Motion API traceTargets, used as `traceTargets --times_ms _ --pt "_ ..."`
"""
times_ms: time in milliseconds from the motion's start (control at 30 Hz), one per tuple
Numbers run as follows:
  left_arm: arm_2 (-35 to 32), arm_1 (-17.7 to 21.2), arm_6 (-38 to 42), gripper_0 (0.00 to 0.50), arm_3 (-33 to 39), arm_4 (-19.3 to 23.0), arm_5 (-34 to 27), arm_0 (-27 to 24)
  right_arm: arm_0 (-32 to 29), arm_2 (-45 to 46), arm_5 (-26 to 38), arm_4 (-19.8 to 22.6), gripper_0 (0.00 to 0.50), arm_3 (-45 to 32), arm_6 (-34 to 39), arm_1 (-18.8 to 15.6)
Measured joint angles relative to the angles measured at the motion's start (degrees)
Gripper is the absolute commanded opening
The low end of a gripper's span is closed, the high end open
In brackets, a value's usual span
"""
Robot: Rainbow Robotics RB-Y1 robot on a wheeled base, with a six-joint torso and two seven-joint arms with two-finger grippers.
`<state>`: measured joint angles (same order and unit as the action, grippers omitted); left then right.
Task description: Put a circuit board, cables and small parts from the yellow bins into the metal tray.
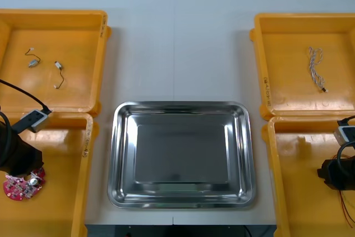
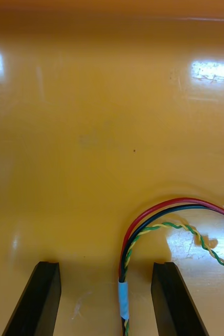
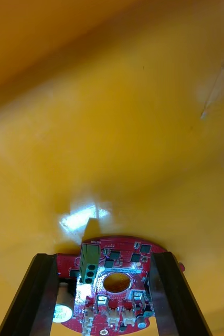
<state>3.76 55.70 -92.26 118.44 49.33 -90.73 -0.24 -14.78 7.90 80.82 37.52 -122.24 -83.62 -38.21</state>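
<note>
Straddling the round red circuit board (image 3: 117, 283) with fingers spread, the left end effector (image 3: 104, 256) sat in the near left yellow bin (image 1: 61, 192). The right end effector (image 2: 104, 265), also open, had a cable bundle (image 2: 123, 299) between its fingers in the near right yellow bin (image 1: 299, 192). The metal tray (image 1: 180, 106) lay between the bins on the bench (image 1: 177, 37).

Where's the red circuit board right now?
Front view: the circuit board lies in the near-left yellow bin, under the left gripper, between its open jaws.
</note>
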Motion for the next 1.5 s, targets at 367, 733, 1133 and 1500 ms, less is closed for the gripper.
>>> traceTargets --times_ms 367,733,1133,1500 --pt "0.0 0.1 0.0 0.5 0.0 -1.5 2.9 2.3 -1.3 0.0 -4.6 0.7 0.194 0.8 0.0 0.0" --pt "0.0 0.1 -0.1 0.5 0.0 -2.3 5.7 3.8 -1.4 0.0 -4.9 0.9 0.0 0.8 0.0 0.0" --pt "0.6 0.1 -0.2 0.5 0.0 -2.6 7.6 4.4 1.7 2.2 6.6 2.0 0.0 -0.8 0.0 0.0" --pt "0.6 0.2 -0.3 0.5 -0.1 -3.4 8.7 5.6 12.3 11.0 25.8 3.7 0.0 -6.6 0.0 0.0"
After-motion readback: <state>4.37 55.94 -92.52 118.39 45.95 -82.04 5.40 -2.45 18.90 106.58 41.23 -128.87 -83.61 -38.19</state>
